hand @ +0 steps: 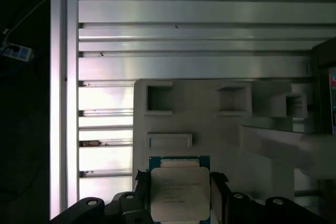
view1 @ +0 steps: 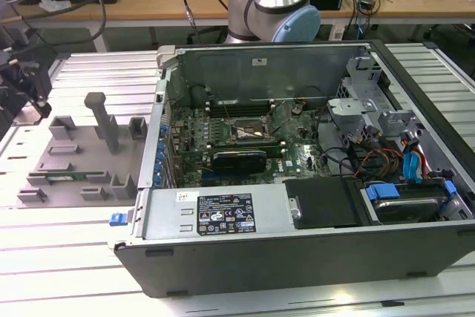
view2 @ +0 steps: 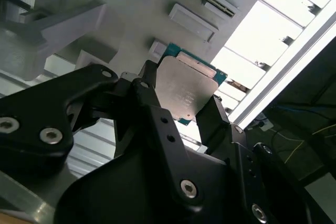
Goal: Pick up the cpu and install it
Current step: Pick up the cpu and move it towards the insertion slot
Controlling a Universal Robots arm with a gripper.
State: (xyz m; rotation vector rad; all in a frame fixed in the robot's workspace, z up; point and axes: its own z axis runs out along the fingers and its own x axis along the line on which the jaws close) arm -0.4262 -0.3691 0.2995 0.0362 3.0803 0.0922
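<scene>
While the fingers [hand: 217, 184] are clamping the cpu [hand: 179, 192] by two opposite edges, it is hanging over the grey holder tray [hand: 210, 129] on the tabletop [hand: 184, 35], well apart from the open computer case [view1: 223, 217]. Carrying it level, with edge contact alone, is seeming wisest.

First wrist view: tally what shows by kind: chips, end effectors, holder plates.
cpu: 1
end effector, shut on the cpu: 1
grey holder plate: 1
Total: 3
</scene>
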